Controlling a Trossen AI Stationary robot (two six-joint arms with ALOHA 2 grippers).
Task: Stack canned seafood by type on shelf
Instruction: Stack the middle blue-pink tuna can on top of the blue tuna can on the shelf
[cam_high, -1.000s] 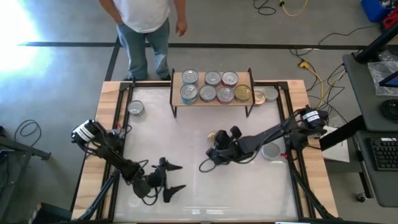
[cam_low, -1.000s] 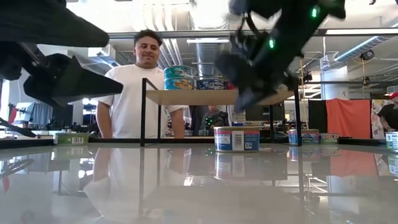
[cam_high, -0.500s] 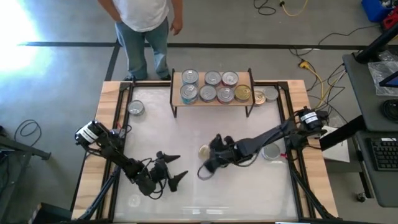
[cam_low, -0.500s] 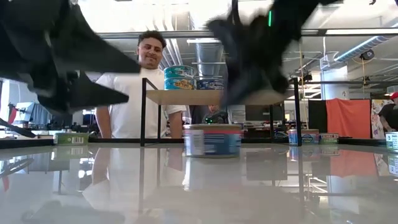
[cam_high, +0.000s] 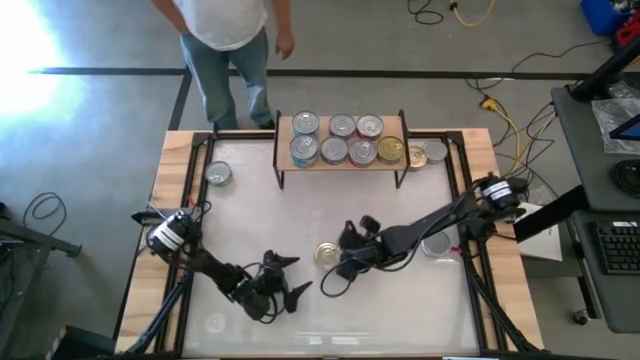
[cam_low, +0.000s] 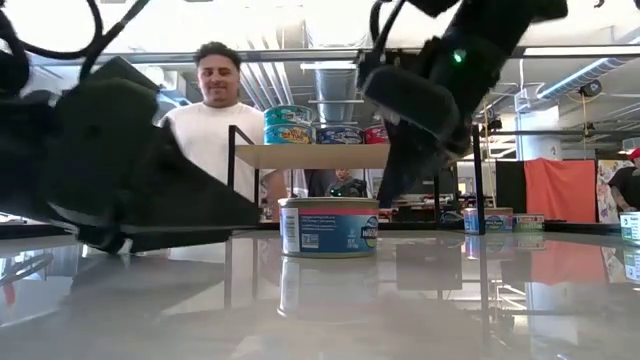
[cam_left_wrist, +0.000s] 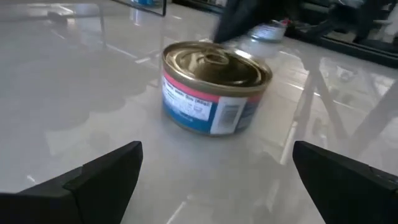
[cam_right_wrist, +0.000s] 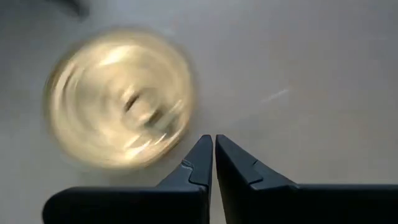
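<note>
Left wrist shows gold-topped tin's (cam_left_wrist: 214, 87) red-blue label, hidden from overhead; at least eight tins on shelf (cam_high: 342, 163), left tool (cam_high: 290, 278) released, right tool (cam_right_wrist: 213, 152) clenched empty

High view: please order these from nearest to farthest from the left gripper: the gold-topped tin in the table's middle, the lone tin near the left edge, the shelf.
From the left gripper, open and low on the table:
1. Gold-topped tin, just to its right, beside the right gripper.
2. Lone tin, toward the far left edge.
3. Shelf, at the far edge, loaded with tins.
</note>
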